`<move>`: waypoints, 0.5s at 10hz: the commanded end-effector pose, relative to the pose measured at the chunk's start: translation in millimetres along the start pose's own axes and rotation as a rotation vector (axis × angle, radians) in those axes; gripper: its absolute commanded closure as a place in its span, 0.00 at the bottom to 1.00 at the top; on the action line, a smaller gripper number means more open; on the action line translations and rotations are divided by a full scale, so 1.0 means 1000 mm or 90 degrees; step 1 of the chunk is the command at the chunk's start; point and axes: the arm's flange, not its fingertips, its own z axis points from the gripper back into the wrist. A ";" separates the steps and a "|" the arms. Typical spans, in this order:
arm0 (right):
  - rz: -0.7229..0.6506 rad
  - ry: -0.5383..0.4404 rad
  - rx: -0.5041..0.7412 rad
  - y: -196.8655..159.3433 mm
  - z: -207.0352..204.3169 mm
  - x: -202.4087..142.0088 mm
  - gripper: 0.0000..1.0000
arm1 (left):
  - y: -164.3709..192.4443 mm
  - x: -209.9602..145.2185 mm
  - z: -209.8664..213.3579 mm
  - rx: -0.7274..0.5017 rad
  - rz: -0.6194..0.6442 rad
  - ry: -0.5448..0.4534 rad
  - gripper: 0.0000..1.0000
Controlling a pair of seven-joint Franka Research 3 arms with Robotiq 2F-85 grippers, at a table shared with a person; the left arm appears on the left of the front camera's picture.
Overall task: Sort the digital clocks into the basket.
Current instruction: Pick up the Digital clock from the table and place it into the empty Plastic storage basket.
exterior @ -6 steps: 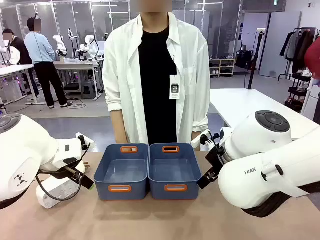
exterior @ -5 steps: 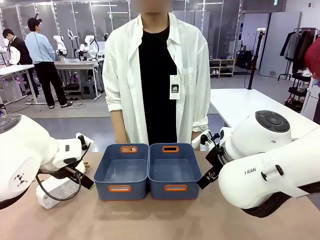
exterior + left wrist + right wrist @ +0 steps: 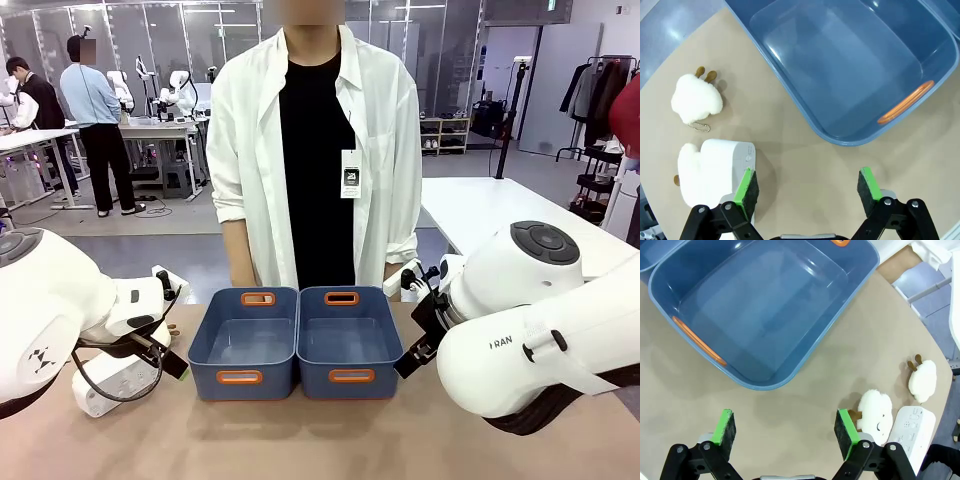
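Observation:
Two identical slate-blue baskets stand side by side at the table's middle, the left one point(image 3: 250, 342) and the right one point(image 3: 348, 340), both empty. One white digital clock point(image 3: 722, 167) lies on the table right beside the left finger of my open left gripper point(image 3: 807, 187); it also shows under my left arm point(image 3: 95, 392). The other digital clock point(image 3: 912, 432) lies right of my open right gripper point(image 3: 785, 429). Each gripper hovers over bare table just short of a basket's point(image 3: 855, 65) point(image 3: 760, 310) near end, holding nothing.
Cream plush toys lie by the clocks: two on my left side point(image 3: 696, 97) point(image 3: 687, 165) and two on my right point(image 3: 875, 410) point(image 3: 922, 377). A person in a white shirt point(image 3: 315, 150) stands at the far edge behind the baskets.

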 end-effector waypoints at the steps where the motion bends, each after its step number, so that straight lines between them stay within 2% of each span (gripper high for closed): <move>1: -0.001 0.000 0.000 0.000 0.000 0.000 0.00 | 0.000 0.000 0.000 0.000 0.000 0.000 0.00; 3: 0.000 0.000 0.000 0.000 0.000 0.000 0.00 | 0.000 0.000 0.000 0.000 0.000 0.000 0.00; 4: -0.023 0.031 -0.024 -0.006 0.019 0.006 0.00 | -0.001 0.011 0.018 -0.014 -0.013 0.000 0.00; 5: -0.041 0.032 0.020 -0.016 0.040 0.010 0.00 | 0.005 0.018 0.037 -0.072 0.002 0.032 0.00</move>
